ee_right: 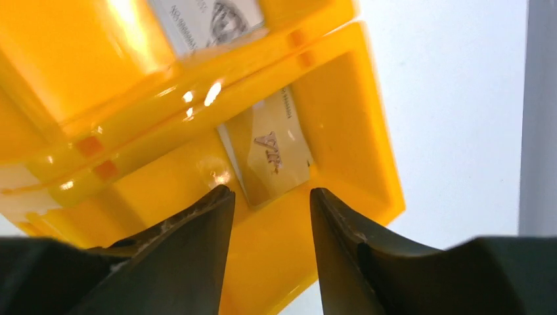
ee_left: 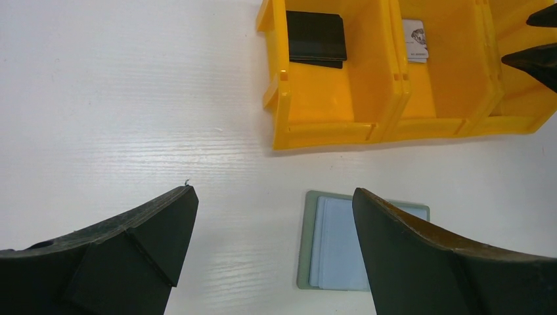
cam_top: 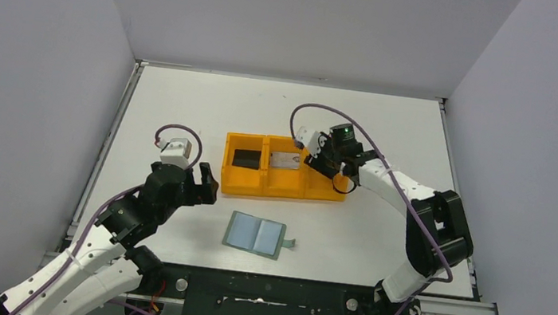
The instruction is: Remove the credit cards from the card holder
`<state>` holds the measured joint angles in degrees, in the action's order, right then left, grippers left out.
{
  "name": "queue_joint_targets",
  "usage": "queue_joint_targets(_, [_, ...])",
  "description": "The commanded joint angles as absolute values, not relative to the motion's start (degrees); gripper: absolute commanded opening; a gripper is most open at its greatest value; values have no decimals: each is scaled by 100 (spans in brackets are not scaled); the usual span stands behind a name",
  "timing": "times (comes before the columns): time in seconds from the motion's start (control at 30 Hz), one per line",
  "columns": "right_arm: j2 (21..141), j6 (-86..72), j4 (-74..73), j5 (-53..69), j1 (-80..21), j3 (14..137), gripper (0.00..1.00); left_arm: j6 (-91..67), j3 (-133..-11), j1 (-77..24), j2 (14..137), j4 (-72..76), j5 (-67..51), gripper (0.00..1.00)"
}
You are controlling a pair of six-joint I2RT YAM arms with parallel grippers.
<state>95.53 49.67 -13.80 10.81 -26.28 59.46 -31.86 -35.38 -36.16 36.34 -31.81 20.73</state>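
**Cards in tray, wallet lying open**

I see the wallet (cam_top: 254, 234) spread flat on the table (cam_top: 178, 105), pale blue inside up, just in front of the tray (cam_top: 244, 187). Its long axis runs left to right with a slight tilt, and its tab (cam_top: 289, 243) points right.

The black card (cam_top: 245, 157) lies in the tray's left compartment and the silver card (cam_top: 285, 161) in the middle one, both with their long sides across the table. In the right wrist view the tan card (ee_right: 272, 154) sits in the right compartment, its long axis running away from the fingers.

My right gripper (ee_right: 270, 193) hangs over that compartment, jaws partly apart and holding nothing, with the tan card's near end just beyond the tips. My left gripper (ee_left: 274, 191) hovers over bare table left of the wallet, jaws spread wide and empty.
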Motion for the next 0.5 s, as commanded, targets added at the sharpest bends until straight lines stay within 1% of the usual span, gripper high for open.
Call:
queue_joint_targets(0.0, [8973,1857,-1006,871,-2602,6507,50,-3111,-3643,-3576,3634,-3021,2023,90])
queue_joint_targets(0.03, [8975,1180,-1231,933,-2602,6636,53,-3111,-3642,-3573,3635,-3013,2017,90])
queue_joint_targets(0.13, [9086,-435,-1764,1260,-2608,6849,55,-3105,-3639,-3553,3661,-3003,2000,90])
queue_joint_targets(0.17, [9110,-897,-1801,1141,-2638,6799,55,-3103,-3646,-3551,3677,-3006,1988,90])
queue_joint_targets(0.23, [9035,-1790,-1768,504,-2736,6575,54,-3094,-3647,-3541,3690,-3006,1953,90])
queue_joint_targets(0.37, [8956,-2900,-1949,-425,-2849,6313,42,-3085,-3647,-3542,3717,-3006,1923,90])
queue_joint_targets(0.47, [9036,-3178,-2027,-902,-2913,6269,38,-3085,-3647,-3537,3731,-3005,1919,90])
